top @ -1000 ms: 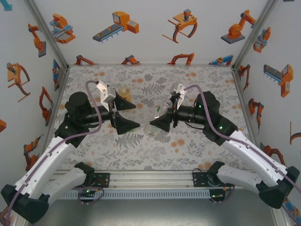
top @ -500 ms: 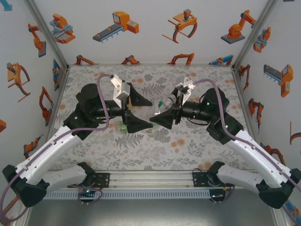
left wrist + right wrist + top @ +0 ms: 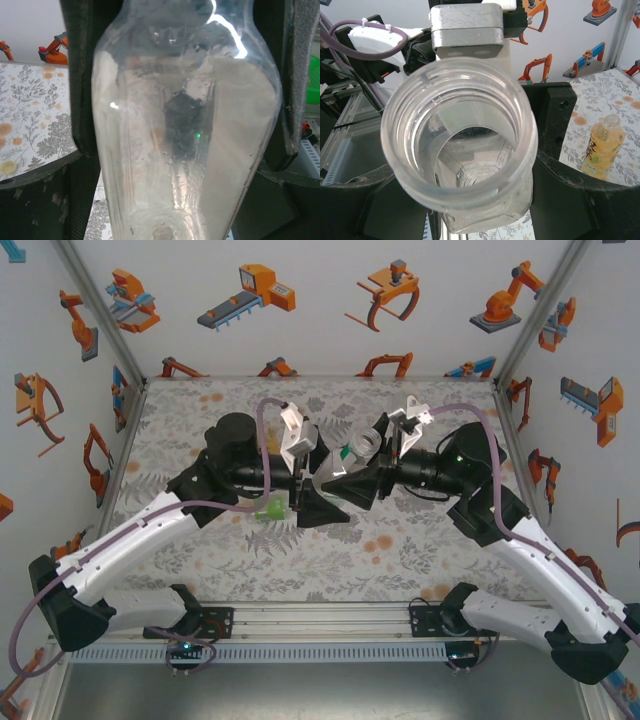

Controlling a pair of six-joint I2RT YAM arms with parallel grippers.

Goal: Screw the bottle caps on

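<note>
A clear colourless bottle [image 3: 358, 447] is held above the table's middle, and its open mouth [image 3: 457, 132] has no cap on it. My right gripper [image 3: 347, 470] is shut on it, a black finger [image 3: 560, 130] on either side. My left gripper [image 3: 322, 482] has come in from the left, and its two fingers [image 3: 82, 100] are closing on the sides of the same bottle's body [image 3: 185, 140]. A short green bottle [image 3: 268, 510] lies on the table under the left wrist. An amber bottle [image 3: 602, 147] with a yellow label stands upright on the table. The bottle caps are out of view.
The floral table top [image 3: 420, 550] is walled in by white panels with orange robot pictures. A metal rail [image 3: 320, 625] runs along the near edge between the arm bases. Both arms cross over the table's middle.
The left arm has swung towards the middle. The left gripper moved right onto the clear bottle and its jaws narrowed round it. The right gripper lifted the bottle a little.
</note>
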